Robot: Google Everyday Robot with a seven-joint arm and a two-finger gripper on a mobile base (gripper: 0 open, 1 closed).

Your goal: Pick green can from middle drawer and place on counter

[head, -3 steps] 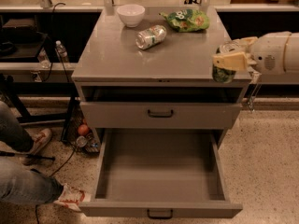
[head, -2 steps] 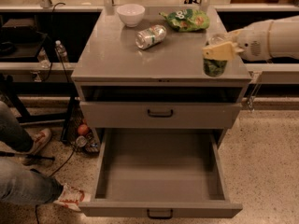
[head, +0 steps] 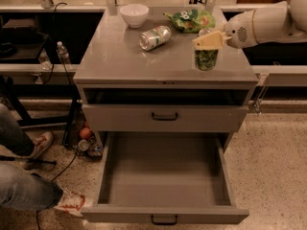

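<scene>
Gripper [head: 207,42] sits over the right front part of the counter [head: 120,61], its arm reaching in from the right edge of the view. The jaws are pinched on the upper end of the green can [head: 206,59], hiding the can's top. The can is upright with its base at or just above the counter surface — which of the two cannot be told.

Middle drawer [head: 163,176] is pulled fully out and shows a bare floor, so the pick half of the task reads as done.

The spot under the can is bare. The silver dented can [head: 155,37] lies on its side toward the centre, the green snack bag [head: 189,20] is behind, and the white bowl [head: 134,14] is at the back — all apart from the green can. Holding near the top leaves the base free to meet the surface flat.

Judgement: the placing step is near its end. What remains is a release with the can seated upright, then a clear retreat that does not tip it.
</scene>
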